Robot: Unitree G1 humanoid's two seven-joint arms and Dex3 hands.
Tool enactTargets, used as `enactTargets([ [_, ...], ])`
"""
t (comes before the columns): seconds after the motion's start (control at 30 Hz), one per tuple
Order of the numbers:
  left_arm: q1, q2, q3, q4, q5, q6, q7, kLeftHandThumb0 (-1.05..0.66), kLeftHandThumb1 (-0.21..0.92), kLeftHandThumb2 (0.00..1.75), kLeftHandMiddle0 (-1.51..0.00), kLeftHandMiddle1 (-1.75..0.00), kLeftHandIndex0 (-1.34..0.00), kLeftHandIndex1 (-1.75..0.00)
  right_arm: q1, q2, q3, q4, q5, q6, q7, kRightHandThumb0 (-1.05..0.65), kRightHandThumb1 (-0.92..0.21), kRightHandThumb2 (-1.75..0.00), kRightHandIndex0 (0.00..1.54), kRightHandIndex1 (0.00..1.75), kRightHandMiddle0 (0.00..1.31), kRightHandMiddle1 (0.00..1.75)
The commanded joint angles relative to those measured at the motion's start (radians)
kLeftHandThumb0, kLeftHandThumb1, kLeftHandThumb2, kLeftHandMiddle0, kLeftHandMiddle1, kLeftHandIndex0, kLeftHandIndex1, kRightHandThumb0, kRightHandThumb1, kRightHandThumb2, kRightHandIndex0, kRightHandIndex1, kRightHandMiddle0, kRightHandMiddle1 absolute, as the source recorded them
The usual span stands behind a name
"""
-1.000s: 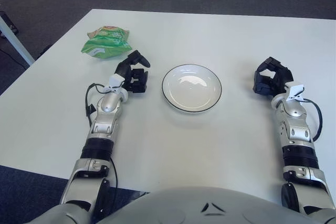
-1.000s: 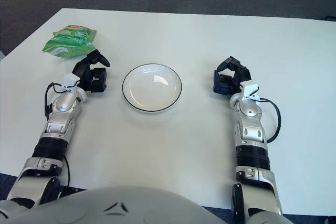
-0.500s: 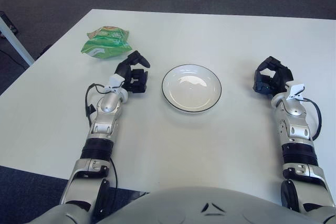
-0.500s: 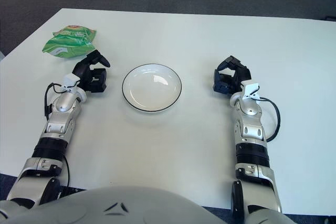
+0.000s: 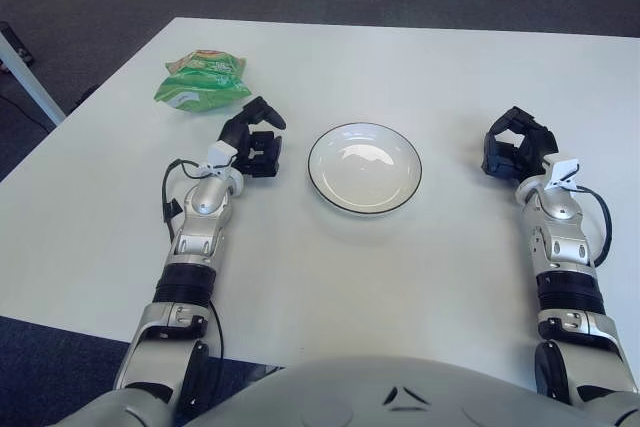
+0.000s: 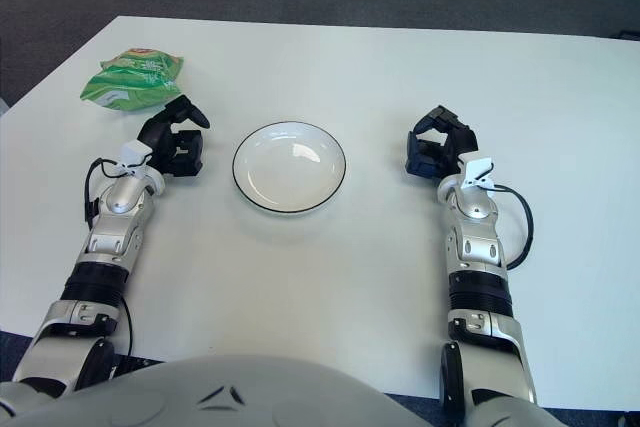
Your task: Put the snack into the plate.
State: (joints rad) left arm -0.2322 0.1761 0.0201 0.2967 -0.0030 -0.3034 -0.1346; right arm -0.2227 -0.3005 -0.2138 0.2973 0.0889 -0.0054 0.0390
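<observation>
A green snack bag point(image 5: 202, 81) lies on the white table at the far left. A white plate point(image 5: 364, 167) with a dark rim sits empty in the middle of the table. My left hand point(image 5: 253, 142) shows just left of the plate and a little nearer than the bag, fingers loosely curled with nothing in them. To the right of the plate is my right hand point(image 5: 516, 148), also loosely curled and holding nothing.
The white table point(image 5: 400, 277) ends at its left edge close to the bag, with dark carpet beyond. A grey table leg point(image 5: 25, 72) stands on the floor at far left.
My right hand has not moved. The left hand, bag and plate have not moved.
</observation>
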Motion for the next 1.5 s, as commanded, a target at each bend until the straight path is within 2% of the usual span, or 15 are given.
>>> enactTargets([
  [0.0,0.103,-0.032,-0.021,0.052,0.046,-0.049,0.046,-0.44,0.43,1.17,-1.22,-1.75,-0.52,-1.75,0.064,0.024,0.018,0.049,-0.013,0.06,0.004,-0.49,-0.29,-1.35,1.27,1.75,0.64,1.75],
  [0.2,0.095,-0.018,-0.03,0.084,0.151,-0.12,0.141,-0.45,0.4,1.2,-1.22,-1.75,-0.54,-1.75,0.067,0.024,0.018,0.046,-0.011,0.067,0.006,-0.49,-0.29,-1.35,1.26,1.75,0.64,1.75],
  [0.33,0.063,0.018,-0.033,0.118,0.258,-0.16,0.246,-0.45,0.4,1.21,-1.21,-1.75,-0.54,-1.75,0.067,0.023,0.016,0.046,-0.005,0.067,0.012,-0.49,-0.28,-1.36,1.26,1.75,0.64,1.75],
  [0.53,0.02,0.071,-0.03,0.143,0.36,-0.165,0.351,-0.45,0.4,1.21,-1.18,-1.75,-0.55,-1.75,0.066,0.023,0.014,0.048,-0.002,0.064,0.015,-0.49,-0.28,-1.36,1.25,1.75,0.64,1.75],
  [0.93,-0.03,0.172,-0.013,0.106,0.371,-0.165,0.339,-0.44,0.44,1.16,-1.18,-1.75,-0.51,-1.75,0.061,0.023,0.017,0.062,-0.006,0.06,0.011,-0.49,-0.28,-1.36,1.26,1.75,0.64,1.75],
  [1.07,-0.057,0.23,-0.011,0.05,0.465,-0.18,0.401,-0.43,0.47,1.13,-1.2,-1.75,-0.49,-1.75,0.057,0.023,0.019,0.073,-0.009,0.058,0.009,-0.49,-0.28,-1.36,1.26,1.75,0.64,1.75],
  [1.2,-0.055,0.267,-0.025,0.001,0.662,-0.118,0.552,-0.42,0.51,1.08,-1.16,-1.75,-0.46,-1.75,0.055,0.026,0.02,0.069,-0.008,0.06,0.007,-0.49,-0.28,-1.36,1.26,1.75,0.64,1.75],
  [1.3,-0.052,0.28,-0.034,-0.015,0.752,-0.059,0.621,-0.41,0.55,1.02,-1.08,-1.75,-0.43,-1.75,0.055,0.027,0.022,0.069,-0.008,0.058,0.008,-0.49,-0.28,-1.36,1.27,1.75,0.64,1.75],
  [1.43,-0.054,0.295,-0.043,-0.027,0.828,0.002,0.692,-0.4,0.64,0.91,-0.91,-1.75,-0.37,-1.75,0.054,0.028,0.025,0.073,-0.011,0.055,0.005,-0.49,-0.28,-1.36,1.27,1.75,0.64,1.75],
  [1.47,-0.058,0.299,-0.045,-0.03,0.851,0.021,0.716,-0.39,0.66,0.87,-0.82,-1.75,-0.35,-1.75,0.054,0.029,0.026,0.074,-0.012,0.054,0.004,-0.49,-0.28,-1.36,1.27,1.75,0.64,1.75],
])
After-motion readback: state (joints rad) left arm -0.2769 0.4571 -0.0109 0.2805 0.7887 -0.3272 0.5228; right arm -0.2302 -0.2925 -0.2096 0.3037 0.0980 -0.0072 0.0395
